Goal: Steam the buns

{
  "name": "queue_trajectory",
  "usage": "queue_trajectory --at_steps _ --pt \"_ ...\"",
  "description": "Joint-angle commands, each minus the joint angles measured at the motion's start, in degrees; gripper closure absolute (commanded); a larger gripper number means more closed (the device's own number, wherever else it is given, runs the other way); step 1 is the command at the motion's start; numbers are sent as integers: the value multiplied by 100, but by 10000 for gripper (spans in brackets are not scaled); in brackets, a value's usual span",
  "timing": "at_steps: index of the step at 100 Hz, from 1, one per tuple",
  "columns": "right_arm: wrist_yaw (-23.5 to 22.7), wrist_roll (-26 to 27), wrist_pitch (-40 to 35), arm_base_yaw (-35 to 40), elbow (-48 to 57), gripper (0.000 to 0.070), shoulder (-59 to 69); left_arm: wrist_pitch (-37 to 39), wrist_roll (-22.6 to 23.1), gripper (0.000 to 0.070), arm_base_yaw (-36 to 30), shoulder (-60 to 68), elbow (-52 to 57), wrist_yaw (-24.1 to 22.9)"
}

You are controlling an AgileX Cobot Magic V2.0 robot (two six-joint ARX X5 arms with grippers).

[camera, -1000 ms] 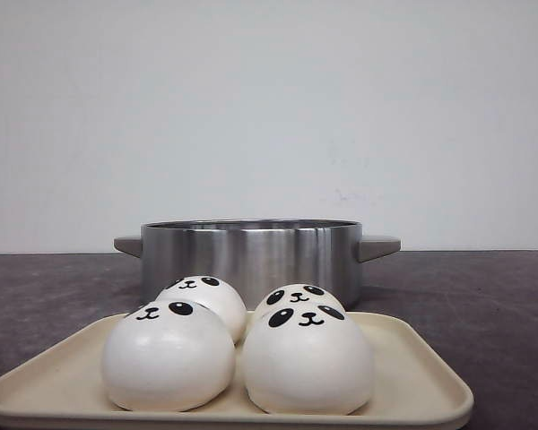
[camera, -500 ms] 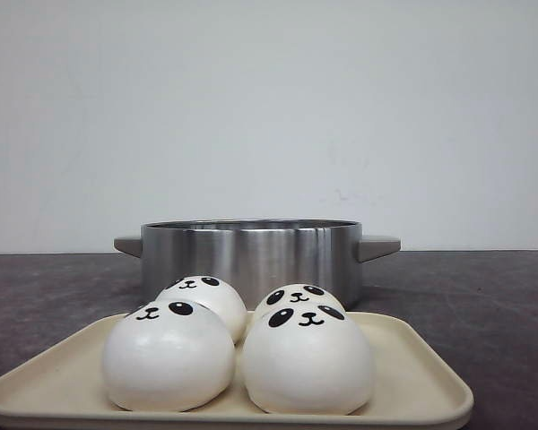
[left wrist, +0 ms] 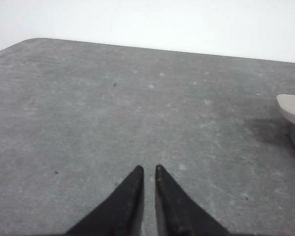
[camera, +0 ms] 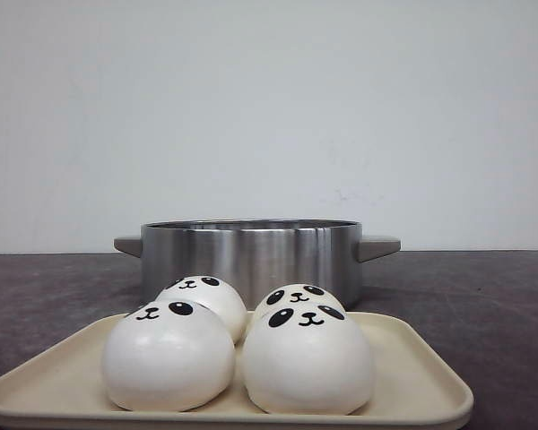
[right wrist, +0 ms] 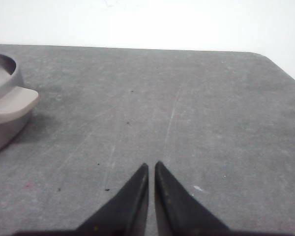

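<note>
Several white buns with black panda faces sit close together on a cream tray (camera: pixel 421 376) at the front of the table: one at front left (camera: pixel 168 356), one at front right (camera: pixel 308 360), two behind them (camera: pixel 206 296) (camera: pixel 298 296). Behind the tray stands a steel pot (camera: pixel 251 253) with grey handles. Neither gripper shows in the front view. My left gripper (left wrist: pixel 148 168) is shut over bare grey table, with a pot handle (left wrist: pixel 291 108) off to its side. My right gripper (right wrist: pixel 152 164) is shut too, nothing in it, with the other pot handle (right wrist: pixel 12 103) at its side.
The grey table top (camera: pixel 484 305) runs on both sides of the pot and tray. A white wall (camera: pixel 269 107) stands behind. The table's rounded far corners show in both wrist views.
</note>
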Motion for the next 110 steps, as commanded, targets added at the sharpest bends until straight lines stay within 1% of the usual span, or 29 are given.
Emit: queue_trajectory --at_steps 1,27,46,57,61,64,70,82,90,99,110 --pt "0 -39 50 9 -17 684 -13 -20 31 700 11 -7 -105 -2" --pt "-7 57 61 9 -17 684 -13 -20 31 700 11 -7 -105 -2" --pt "-7 356 103 9 -13 684 -13 -22 31 700 11 -7 -105 -2" --pt "-13 597 258 9 -13 684 -13 -15 7 700 11 -7 -105 9" --pt "-24 713 365 9 -13 684 -13 -13 -205 700 11 -7 -105 57" --pt "-55 841 452 9 -13 684 -13 -11 -549 700 11 -7 -105 162" --pt "-195 1056 691 9 -13 684 -13 -13 -1080 700 11 -7 -105 323" --pt "-400 1246 1355 9 -13 685 -13 -11 -1945 700 11 -7 -33 330" --pt "-715 1384 1727 9 70 693 -13 -15 -2481 700 11 -7 111 376" --pt "-990 1429 1652 9 352 693 -11 -11 -2754 700 11 -7 308 575" --pt "-1185 1425 1294 9 925 694 -7 149 -2798 700 11 -7 564 632"
